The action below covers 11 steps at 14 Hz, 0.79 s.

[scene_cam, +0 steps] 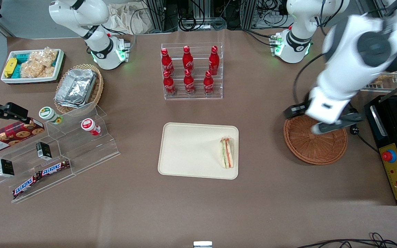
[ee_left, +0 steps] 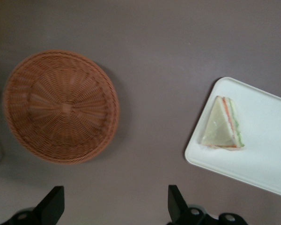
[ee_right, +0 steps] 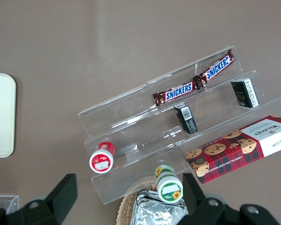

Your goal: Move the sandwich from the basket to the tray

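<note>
From the front camera, the sandwich [scene_cam: 226, 152] lies on the tray [scene_cam: 188, 151], close to the rim at the tray's 3 o'clock edge, toward the working arm's end of the desk [scene_cam: 198, 206]. The basket [scene_cam: 315, 144] sits apart from the tray at its 3 o'clock side, holding nothing. The claw [scene_cam: 326, 120] hangs above the basket's 12 o'clock rim.

At the left wrist, the claw's [ee_left: 114, 208] fingers [ee_left: 51, 206] stand wide apart and grip nothing (bare desk shows between them). The basket [ee_left: 61, 107] and the sandwich [ee_left: 222, 125] on the tray [ee_left: 267, 154] lie well apart.

At the right wrist, only one end of the tray [ee_right: 2, 115] shows.
</note>
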Each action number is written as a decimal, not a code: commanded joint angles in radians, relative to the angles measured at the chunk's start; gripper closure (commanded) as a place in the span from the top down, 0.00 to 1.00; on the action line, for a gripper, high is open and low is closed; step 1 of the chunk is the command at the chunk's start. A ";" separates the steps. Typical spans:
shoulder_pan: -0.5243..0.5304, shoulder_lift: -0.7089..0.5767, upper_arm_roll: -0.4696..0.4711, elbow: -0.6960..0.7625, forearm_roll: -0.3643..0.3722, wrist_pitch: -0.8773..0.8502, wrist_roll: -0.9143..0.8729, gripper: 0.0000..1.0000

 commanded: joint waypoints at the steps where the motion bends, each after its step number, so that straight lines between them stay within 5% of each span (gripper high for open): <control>1: 0.112 -0.100 -0.007 -0.037 -0.048 -0.075 0.101 0.99; 6: 0.230 -0.082 0.002 0.029 -0.054 -0.180 0.305 1.00; 11: 0.246 -0.046 0.000 0.071 -0.025 -0.200 0.304 1.00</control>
